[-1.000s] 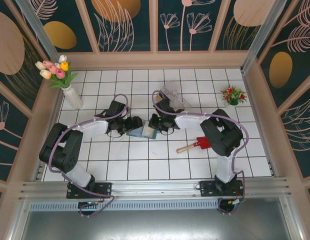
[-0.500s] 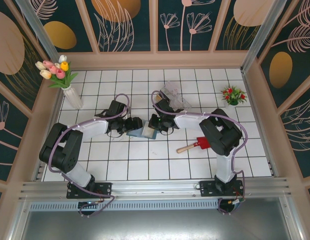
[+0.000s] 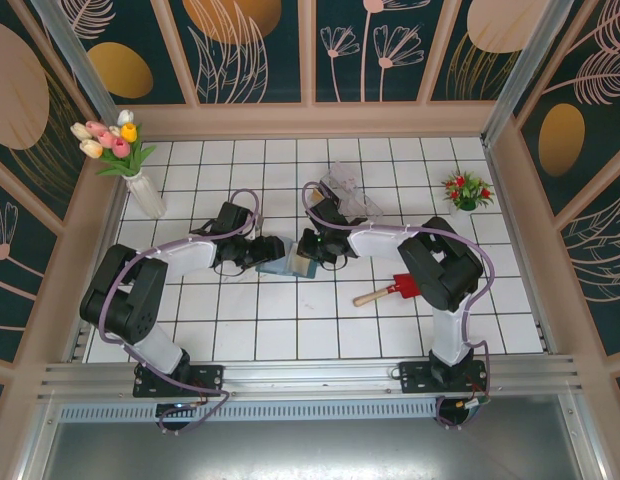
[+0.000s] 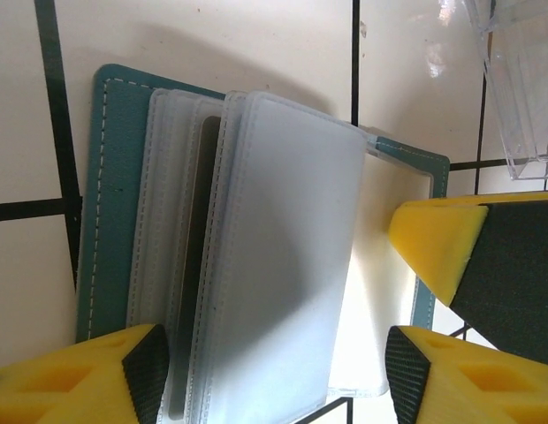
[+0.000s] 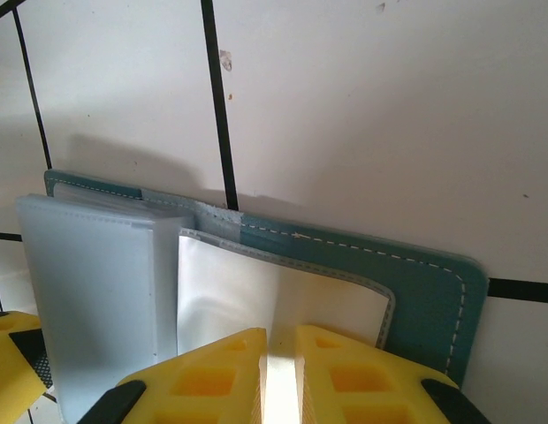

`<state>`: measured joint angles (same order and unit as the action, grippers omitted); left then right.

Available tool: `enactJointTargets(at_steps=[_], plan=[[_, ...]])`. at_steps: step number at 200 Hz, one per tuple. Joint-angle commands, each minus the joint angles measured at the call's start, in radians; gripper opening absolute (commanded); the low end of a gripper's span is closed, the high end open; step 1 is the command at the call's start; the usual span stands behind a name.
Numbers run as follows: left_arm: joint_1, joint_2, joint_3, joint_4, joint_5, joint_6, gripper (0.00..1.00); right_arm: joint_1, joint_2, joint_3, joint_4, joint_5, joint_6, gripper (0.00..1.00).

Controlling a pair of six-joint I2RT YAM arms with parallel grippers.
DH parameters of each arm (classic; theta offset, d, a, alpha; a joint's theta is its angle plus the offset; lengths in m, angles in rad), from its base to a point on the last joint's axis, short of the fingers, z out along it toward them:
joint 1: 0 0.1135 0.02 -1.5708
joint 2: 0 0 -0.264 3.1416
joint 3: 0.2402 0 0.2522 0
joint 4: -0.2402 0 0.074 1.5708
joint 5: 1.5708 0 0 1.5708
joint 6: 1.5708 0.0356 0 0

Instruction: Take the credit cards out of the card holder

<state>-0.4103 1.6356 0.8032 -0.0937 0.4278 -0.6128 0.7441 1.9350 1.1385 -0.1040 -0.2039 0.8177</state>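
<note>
Over the middle of the tiled bench (image 3: 290, 325), seen from above, the card holder (image 3: 288, 265) lay flat and open. The left pincer (image 3: 267, 250) was at its left side and the right pincer (image 3: 308, 250) at its right side. Both arms reached inward to it, I think so that one could keep the holder steady while the other worked on the pockets. The clear plastic box (image 3: 352, 190) stood behind the right arm, and the toy shovel (image 3: 390, 290) lay apart at the right. Neither had a part in the work.

From the left wrist, the left pincer (image 4: 276, 375) was spread, one pad on each side of the frosted sleeves (image 4: 283, 256) that rose from the teal cover. The pads did not seem to clamp them. A dark strip (image 4: 201, 265) between two sleeves was maybe the edge of one of the credit cards, but I could not be sure. A yellow finger of the right pincer sat at the holder's right edge.

From the right wrist, the right pincer (image 5: 279, 353) had its fingers pressed almost together, with only a thin slit between them. It was low over the clear pocket (image 5: 283, 287) of the right half. Whether it pinched the pocket's edge or only pinned it down, I could not tell. I judged that the credit cards were inside the holder and that the pulling was not yet done.
</note>
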Motion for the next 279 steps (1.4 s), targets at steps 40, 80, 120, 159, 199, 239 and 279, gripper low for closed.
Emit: enactJointTargets(at_steps=[40, 80, 120, 159, 199, 239, 279], plan=[[-0.004, -0.062, -0.007, 0.012, 0.081, 0.002, 0.62, 0.015, 0.028, 0.023, -0.011, -0.017, -0.011, 0.18], [-0.014, -0.086, -0.022, 0.09, 0.179, -0.043, 0.61, 0.02, -0.026, -0.007, 0.027, 0.004, -0.002, 0.18], [-0.053, -0.057, -0.002, 0.098, 0.212, -0.039, 0.61, 0.023, -0.126, -0.049, 0.057, 0.063, -0.002, 0.19], [-0.067, -0.034, 0.019, 0.102, 0.204, -0.041, 0.62, 0.007, -0.249, -0.179, 0.165, 0.072, 0.049, 0.22], [-0.077, -0.006, 0.019, 0.117, 0.195, -0.045, 0.62, -0.024, -0.302, -0.241, 0.202, 0.066, 0.067, 0.23], [-0.082, 0.004, 0.016, 0.114, 0.185, -0.043, 0.6, -0.025, -0.316, -0.265, 0.291, 0.031, 0.093, 0.26], [-0.087, 0.009, 0.028, 0.061, 0.122, -0.028, 0.57, -0.032, -0.302, -0.26, 0.323, -0.009, 0.109, 0.29]])
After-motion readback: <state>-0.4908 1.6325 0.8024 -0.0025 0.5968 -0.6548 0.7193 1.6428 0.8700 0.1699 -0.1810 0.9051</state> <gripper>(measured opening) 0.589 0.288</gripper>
